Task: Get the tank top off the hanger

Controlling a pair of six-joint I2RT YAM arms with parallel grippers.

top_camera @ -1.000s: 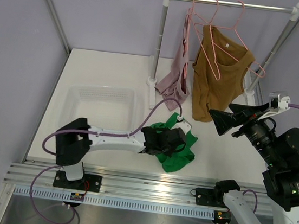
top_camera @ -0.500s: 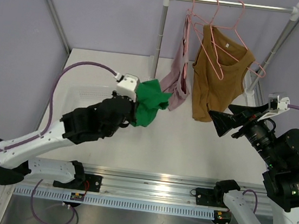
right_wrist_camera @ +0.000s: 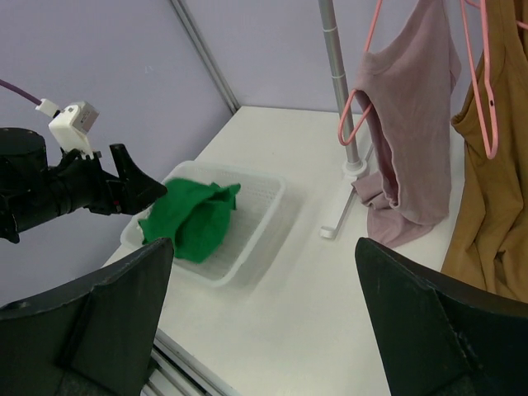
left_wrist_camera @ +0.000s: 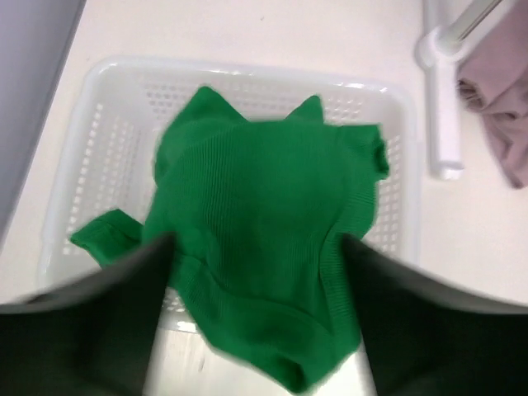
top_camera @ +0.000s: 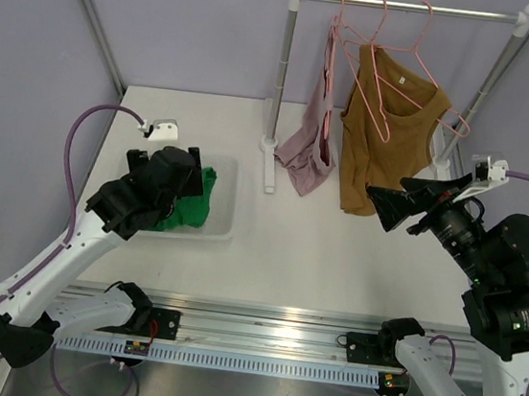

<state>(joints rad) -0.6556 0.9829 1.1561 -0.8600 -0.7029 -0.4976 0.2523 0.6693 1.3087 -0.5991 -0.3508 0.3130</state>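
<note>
A green tank top (top_camera: 186, 208) lies crumpled in the white basket (top_camera: 229, 205). My left gripper (top_camera: 193, 172) hovers just above it, open, its fingers (left_wrist_camera: 124, 297) on either side of the cloth without pinching it. On the rail, a brown tank top (top_camera: 380, 140) hangs on a pink hanger (top_camera: 395, 74), and a mauve tank top (top_camera: 309, 146) hangs on another. My right gripper (top_camera: 379, 209) is held up in the air, open and empty, just in front of the brown top's lower hem.
The rack's white post and foot (top_camera: 272, 151) stand between the basket and the hanging tops. An empty pink hanger (top_camera: 452, 124) dangles at the right. Purple walls close in the left and back of the white table (top_camera: 335, 255).
My left arm lifted the green tank top off the table, swung it left over the basket, and opened, dropping it in. The right arm barely moved.
</note>
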